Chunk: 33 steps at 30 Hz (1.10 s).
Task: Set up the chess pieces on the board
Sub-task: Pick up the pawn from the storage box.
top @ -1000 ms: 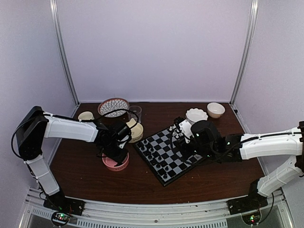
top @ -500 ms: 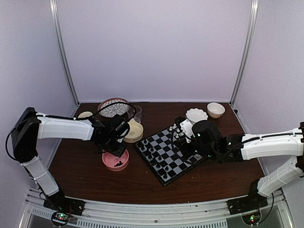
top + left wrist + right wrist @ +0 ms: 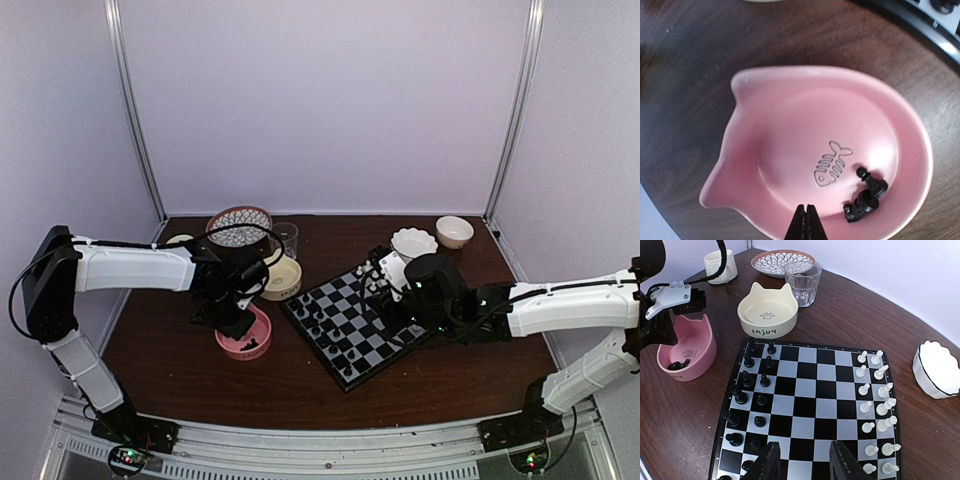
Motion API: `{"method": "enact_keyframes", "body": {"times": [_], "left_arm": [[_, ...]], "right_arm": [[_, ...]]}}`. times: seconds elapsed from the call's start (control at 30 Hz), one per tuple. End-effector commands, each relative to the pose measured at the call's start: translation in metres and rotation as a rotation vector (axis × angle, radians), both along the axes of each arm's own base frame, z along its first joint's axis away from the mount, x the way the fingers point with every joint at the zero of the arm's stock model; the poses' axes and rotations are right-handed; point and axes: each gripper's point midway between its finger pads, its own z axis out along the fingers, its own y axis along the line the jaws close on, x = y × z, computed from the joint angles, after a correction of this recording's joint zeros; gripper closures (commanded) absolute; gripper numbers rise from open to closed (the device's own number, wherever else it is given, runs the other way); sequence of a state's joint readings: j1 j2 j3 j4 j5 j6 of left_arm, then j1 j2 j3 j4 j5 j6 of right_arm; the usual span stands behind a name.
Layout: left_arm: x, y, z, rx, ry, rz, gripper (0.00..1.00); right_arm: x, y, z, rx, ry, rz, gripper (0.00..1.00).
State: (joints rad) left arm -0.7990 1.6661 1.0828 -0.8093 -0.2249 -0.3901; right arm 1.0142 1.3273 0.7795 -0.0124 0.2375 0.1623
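Left gripper [image 3: 806,208] closed, chessmen [image 3: 865,196] in pink bowl [image 3: 742,150]

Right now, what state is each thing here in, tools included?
Left tool, shut, empty.
Right tool, open, empty.
Pink bowl, holding a few black chess pieces.
Board, partly set, white pieces lined up.
Cream bowl, empty.
Glass, upright, looks empty.

"Enjoy" on the cream bowl [image 3: 768,329]; fishbone sign in the pink bowl [image 3: 790,135].
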Motion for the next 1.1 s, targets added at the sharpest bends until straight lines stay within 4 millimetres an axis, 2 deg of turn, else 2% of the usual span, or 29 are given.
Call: {"method": "enact_keyframes", "body": {"times": [0.0, 0.17, 0.27, 0.4, 0.67, 0.83, 1.07], "left_arm": [[-0.015, 0.014, -0.012, 0.076, 0.092, -0.007, 1.0], [-0.021, 0.027, -0.024, 0.155, 0.132, 0.0, 1.0], [-0.022, 0.025, -0.03, 0.159, 0.151, -0.01, 1.0], [-0.032, 0.0, -0.036, 0.026, 0.215, -0.059, 1.0], [-0.044, -0.042, -0.025, -0.217, 0.261, -0.127, 1.0], [-0.037, -0.067, -0.019, -0.331, 0.244, -0.154, 1.0], [-0.018, -0.087, -0.024, -0.377, 0.202, -0.135, 1.0]], "right_arm": [[0.003, -0.004, 0.016, 0.047, -0.04, -0.023, 0.63], [0.002, -0.006, 0.019, 0.055, -0.046, -0.027, 0.63], [0.002, -0.007, 0.021, 0.061, -0.051, -0.028, 0.63], [0.003, -0.008, 0.021, 0.06, -0.054, -0.032, 0.63], [0.003, -0.009, 0.021, 0.058, -0.055, -0.038, 0.63], [0.003, -0.01, 0.022, 0.06, -0.055, -0.04, 0.63], [0.002, -0.012, 0.025, 0.069, -0.062, -0.042, 0.63]]}}
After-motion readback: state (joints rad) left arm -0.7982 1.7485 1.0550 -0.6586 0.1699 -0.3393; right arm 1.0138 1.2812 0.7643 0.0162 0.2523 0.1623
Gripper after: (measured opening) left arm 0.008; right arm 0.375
